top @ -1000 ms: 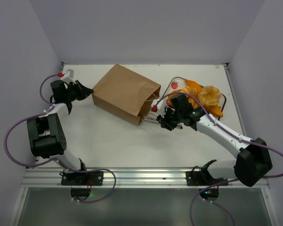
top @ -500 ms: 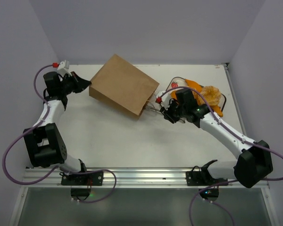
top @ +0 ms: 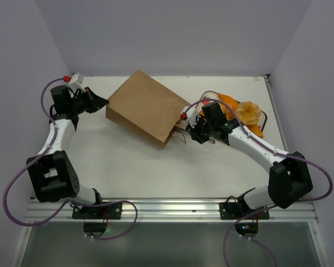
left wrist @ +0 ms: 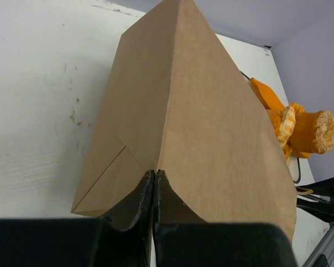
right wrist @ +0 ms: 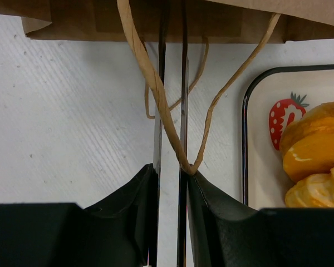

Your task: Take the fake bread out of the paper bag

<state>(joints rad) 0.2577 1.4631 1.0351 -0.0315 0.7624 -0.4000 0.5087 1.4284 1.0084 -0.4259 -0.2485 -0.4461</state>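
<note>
Right wrist shows a strawberry print [right wrist: 284, 114] on the tray [right wrist: 260, 161] holding fake bread [right wrist: 314, 150].

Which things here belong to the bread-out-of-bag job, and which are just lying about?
Job: paper bag; fake bread; left gripper, pinching the bag's bottom fold; right gripper, holding metal tongs.
Lying about: strawberry-print tray under the bread.

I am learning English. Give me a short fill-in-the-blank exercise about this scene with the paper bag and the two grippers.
1. The paper bag is tipped up, its bottom end lifted off the ___.
2. The left gripper pinches the bag's bottom fold, and the right gripper holds a pair of metal ___.
3. The bread sits on a tray printed with a red ___.
Missing words: table; tongs; strawberry.
</note>
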